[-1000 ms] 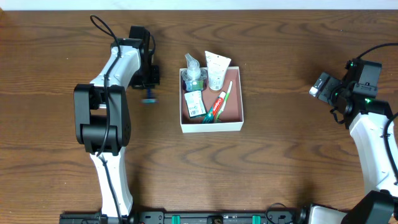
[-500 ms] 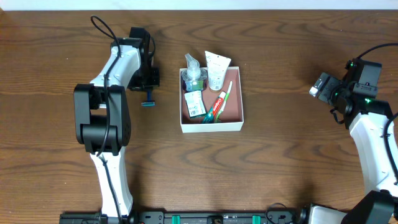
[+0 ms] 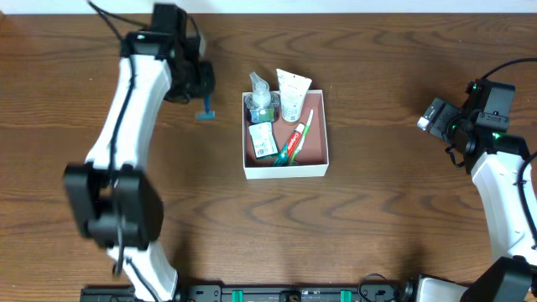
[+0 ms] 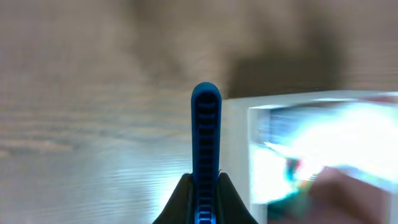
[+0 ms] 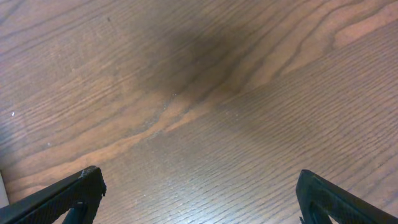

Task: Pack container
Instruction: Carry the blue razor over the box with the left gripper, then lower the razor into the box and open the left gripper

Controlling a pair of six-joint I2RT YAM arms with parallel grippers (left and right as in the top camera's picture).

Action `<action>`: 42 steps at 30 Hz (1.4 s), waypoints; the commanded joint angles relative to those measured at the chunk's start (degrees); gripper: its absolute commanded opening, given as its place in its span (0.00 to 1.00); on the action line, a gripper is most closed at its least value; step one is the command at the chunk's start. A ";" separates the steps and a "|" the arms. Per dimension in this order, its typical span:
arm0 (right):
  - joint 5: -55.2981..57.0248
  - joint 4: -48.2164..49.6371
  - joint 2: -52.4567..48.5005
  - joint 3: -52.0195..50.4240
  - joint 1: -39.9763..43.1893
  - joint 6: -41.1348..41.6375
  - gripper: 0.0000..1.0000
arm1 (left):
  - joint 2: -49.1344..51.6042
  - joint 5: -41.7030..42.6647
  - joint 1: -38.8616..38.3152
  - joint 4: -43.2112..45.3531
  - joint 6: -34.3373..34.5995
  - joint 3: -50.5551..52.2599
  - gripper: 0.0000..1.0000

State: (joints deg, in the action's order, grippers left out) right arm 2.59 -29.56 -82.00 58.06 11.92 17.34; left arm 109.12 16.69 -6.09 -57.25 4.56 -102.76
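The container (image 3: pixel 285 170) is a square white-walled box with a pink-brown inside at the table's middle. It holds a clear bottle (image 3: pixel 261 99), a white tube (image 3: pixel 293 92), a toothpaste tube (image 3: pixel 289 144) and a small white packet (image 3: pixel 263 139). My left gripper (image 3: pixel 201 99) is shut on a blue razor (image 3: pixel 204 112), held above the table left of the box. In the blurred left wrist view the blue handle (image 4: pixel 206 143) sticks out between the fingers, with the box wall (image 4: pixel 236 149) just to its right. My right gripper (image 5: pixel 199 199) is open and empty over bare wood at the far right.
The brown wooden table (image 3: pixel 377 218) surrounds the box. The left arm's white link (image 3: pixel 126 109) reaches from the near-left base to the back left. The right arm (image 3: pixel 503 193) stands along the right edge.
My left arm has swung out and lifted, carrying the blue razor up and slightly toward the back. The right arm has not moved.
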 commanded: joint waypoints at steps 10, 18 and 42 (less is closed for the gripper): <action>0.59 -0.07 0.83 0.72 0.55 -0.48 0.99 | -12.94 3.26 -15.76 4.70 10.01 -1.25 0.06; 0.59 -0.07 0.83 0.72 0.55 -0.48 0.99 | -10.36 -19.58 -29.77 5.27 18.73 -1.22 0.06; 0.59 -0.07 0.83 0.72 0.55 -0.48 0.99 | 4.81 -34.18 -40.24 6.34 20.22 -1.07 0.07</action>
State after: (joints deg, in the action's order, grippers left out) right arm 2.59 -29.56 -82.00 58.06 11.92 17.34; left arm 113.54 -15.92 -46.39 -51.11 24.21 -103.31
